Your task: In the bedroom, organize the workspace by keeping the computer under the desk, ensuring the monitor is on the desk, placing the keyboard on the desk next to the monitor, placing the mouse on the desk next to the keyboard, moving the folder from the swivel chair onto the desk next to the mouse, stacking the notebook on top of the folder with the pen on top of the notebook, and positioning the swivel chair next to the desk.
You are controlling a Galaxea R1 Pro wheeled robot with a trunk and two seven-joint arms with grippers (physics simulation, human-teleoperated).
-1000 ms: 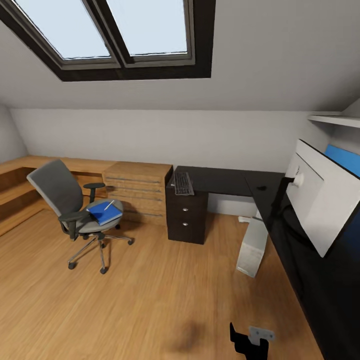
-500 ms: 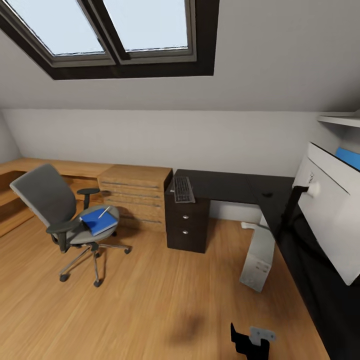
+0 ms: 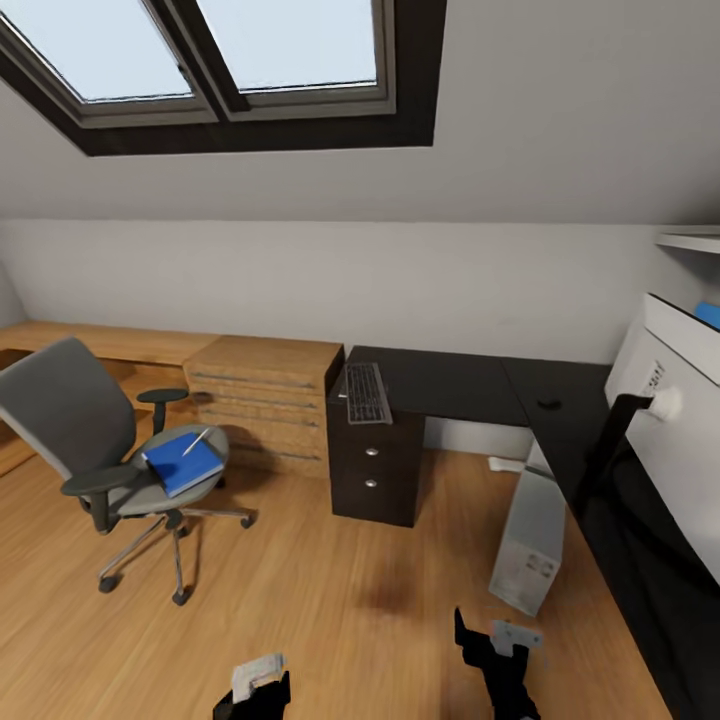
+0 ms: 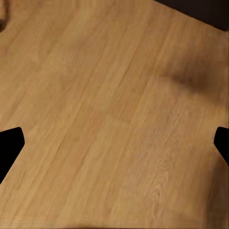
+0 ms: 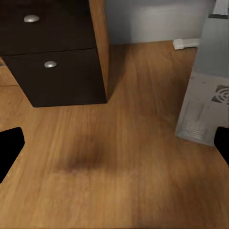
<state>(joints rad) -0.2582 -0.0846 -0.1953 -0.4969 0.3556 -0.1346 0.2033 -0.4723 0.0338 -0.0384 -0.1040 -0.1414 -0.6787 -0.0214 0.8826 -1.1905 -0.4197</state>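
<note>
Black tabletop (image 3: 450, 375) is L-shaped; keyboard (image 3: 366, 392) sits at its left end above the drawers, mouse (image 3: 548, 404) near the inner corner, monitor (image 3: 680, 440) along the right wing. Computer (image 3: 530, 545) stands on the floor beside that wing. Swivel chair (image 3: 95, 450) well apart, carrying folder (image 3: 180, 465) and pen (image 3: 195, 441). Left claw (image 4: 114, 143) and right claw (image 5: 114, 148) both spread wide, holding nothing, over the floor (image 3: 300, 600).

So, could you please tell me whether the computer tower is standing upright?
Upright: the computer stands on its base on the floor beside the desk.
</note>
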